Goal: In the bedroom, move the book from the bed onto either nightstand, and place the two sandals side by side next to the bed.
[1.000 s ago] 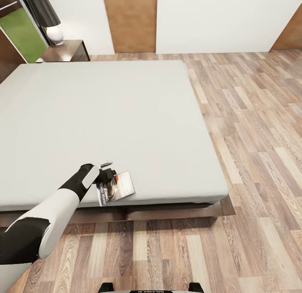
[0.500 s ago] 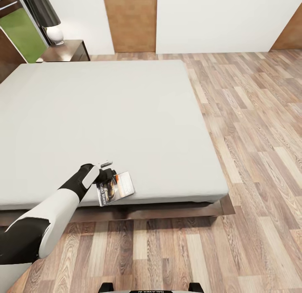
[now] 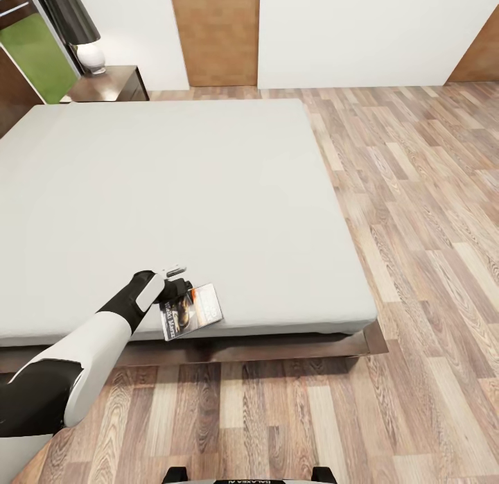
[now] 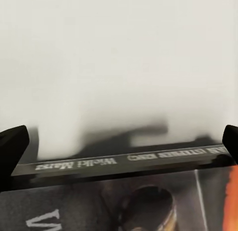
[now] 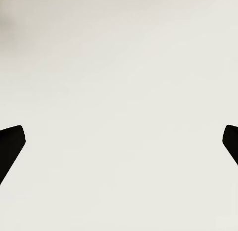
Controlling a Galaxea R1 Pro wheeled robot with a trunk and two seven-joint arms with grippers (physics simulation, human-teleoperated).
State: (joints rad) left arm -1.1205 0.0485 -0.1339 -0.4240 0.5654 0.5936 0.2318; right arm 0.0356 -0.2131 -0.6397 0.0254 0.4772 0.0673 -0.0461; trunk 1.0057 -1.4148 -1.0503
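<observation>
At the near edge of the bed (image 3: 180, 193), toward its left side, the book (image 3: 192, 309) lies flat on the light-grey mattress, one corner poking slightly past the edge. I have my left gripper (image 3: 177, 287) down at the book's left end; in the left wrist view its two dark fingertips (image 4: 12, 144) sit wide apart at either side of the frame, released, with the book's spine and cover (image 4: 129, 191) stretched between them and nothing clenched. The right gripper (image 5: 119, 142) is also spread apart, its black tips at the frame's sides, facing a plain pale surface. Far left, beyond the bed, a dark wooden nightstand (image 3: 111, 84) carries a lamp (image 3: 77, 26) with a black shade. Wood-plank floor (image 3: 416, 227) spreads to the right, and a tan door (image 3: 215, 33) stands in the far white wall.
</observation>
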